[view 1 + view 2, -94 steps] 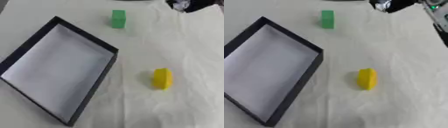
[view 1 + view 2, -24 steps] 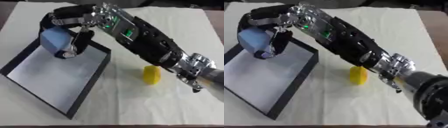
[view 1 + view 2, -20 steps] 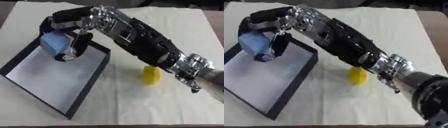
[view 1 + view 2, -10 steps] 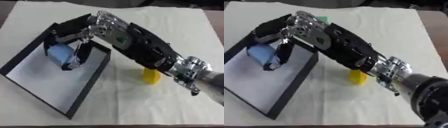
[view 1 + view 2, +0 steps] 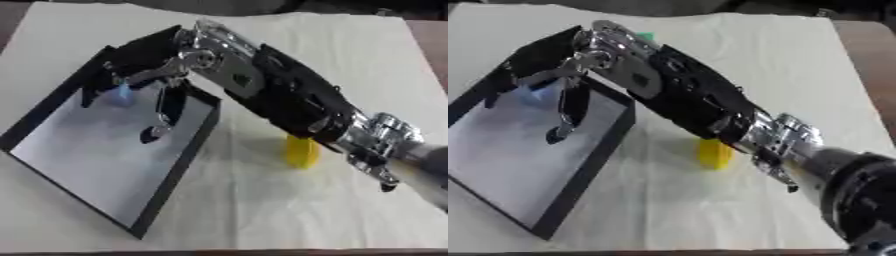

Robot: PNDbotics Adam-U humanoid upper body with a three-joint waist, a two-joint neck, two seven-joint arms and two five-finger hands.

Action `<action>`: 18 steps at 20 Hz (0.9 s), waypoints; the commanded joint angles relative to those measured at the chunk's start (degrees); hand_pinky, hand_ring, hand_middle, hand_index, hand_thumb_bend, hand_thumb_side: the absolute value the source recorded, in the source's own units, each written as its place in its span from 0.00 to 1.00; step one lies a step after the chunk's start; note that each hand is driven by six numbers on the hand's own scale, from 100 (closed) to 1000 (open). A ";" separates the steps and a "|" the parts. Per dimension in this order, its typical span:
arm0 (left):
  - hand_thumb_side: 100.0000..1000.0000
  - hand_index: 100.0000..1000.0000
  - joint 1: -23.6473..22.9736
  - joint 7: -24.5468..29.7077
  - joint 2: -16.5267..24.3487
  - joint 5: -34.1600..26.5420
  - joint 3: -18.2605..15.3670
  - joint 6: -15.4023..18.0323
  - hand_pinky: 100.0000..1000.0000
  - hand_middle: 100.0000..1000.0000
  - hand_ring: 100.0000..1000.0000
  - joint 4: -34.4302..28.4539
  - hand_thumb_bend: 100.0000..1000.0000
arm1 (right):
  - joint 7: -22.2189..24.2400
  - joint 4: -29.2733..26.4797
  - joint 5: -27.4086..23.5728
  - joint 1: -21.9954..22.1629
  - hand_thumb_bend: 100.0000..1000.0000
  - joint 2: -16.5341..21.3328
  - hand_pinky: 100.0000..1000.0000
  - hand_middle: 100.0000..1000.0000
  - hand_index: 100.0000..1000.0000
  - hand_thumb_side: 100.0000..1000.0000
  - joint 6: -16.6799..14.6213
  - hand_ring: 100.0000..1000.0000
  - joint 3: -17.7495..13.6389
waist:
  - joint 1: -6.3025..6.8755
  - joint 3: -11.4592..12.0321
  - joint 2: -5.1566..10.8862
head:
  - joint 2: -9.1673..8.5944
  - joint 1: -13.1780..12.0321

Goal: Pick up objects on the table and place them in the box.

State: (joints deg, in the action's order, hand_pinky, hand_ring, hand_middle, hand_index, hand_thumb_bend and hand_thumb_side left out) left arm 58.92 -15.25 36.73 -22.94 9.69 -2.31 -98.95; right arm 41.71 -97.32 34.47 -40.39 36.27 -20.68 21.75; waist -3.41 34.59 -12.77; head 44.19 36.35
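Left eye view is showing the right hand (image 5: 162,75) spreading its fingers (image 5: 163,112) over the box (image 5: 175,170), the blue object (image 5: 120,93) now dropping free inside. That one is looking delivered, while the yellow piece (image 5: 301,152) is waiting on the tabletop (image 5: 350,60) beside the box; no left hand is showing

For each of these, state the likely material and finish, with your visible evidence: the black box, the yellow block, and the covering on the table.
Black-walled box: probably cardboard or thin board, with matte dark walls and a pale flat floor. Yellow block: likely plastic or foam, a uniform bright colour with soft edges; the look leaves it open. Cream table covering: looks like cloth, matte with faint wrinkles.
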 commanded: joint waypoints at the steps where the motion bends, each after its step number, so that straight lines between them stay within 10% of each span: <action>1: 0.45 0.82 0.57 -0.31 0.98 0.22 -0.93 0.05 0.83 0.80 0.73 -0.61 0.13 | -1.31 -1.74 -1.75 -0.79 0.38 2.10 1.00 0.86 0.95 0.18 0.68 0.93 -1.84 | -0.21 -0.15 0.06 | -0.07 -0.32; 9: 0.40 0.83 0.11 -1.02 3.20 0.28 -2.32 0.46 0.82 0.80 0.74 -1.27 0.16 | -12.05 -9.36 -12.68 -2.85 0.26 11.16 0.96 0.84 0.95 0.00 11.54 0.85 -9.41 | 0.60 -1.62 1.05 | -0.07 -1.13; 11: 0.37 0.83 0.13 -1.85 4.06 0.09 -3.37 0.99 0.82 0.80 0.74 -1.88 0.19 | -17.59 -10.90 -15.85 -2.79 0.00 13.76 0.96 0.82 0.96 0.00 16.04 0.81 -11.10 | 0.91 -1.86 1.29 | -0.07 -1.33; 18: 0.34 0.83 -2.26 -5.74 5.96 0.57 -7.15 2.24 0.82 0.80 0.73 -4.09 0.23 | -28.17 -9.57 -31.81 -0.66 0.00 20.02 0.97 0.80 0.96 0.00 26.34 0.76 -16.94 | 1.43 -3.19 1.81 | -0.07 -1.87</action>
State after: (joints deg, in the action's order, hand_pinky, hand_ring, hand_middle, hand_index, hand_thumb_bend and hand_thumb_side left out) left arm 56.01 -20.15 40.53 -22.56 3.96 -0.22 -102.20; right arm 15.30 -106.82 5.18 -40.46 53.47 4.35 6.62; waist -3.18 31.36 -12.69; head 44.20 34.68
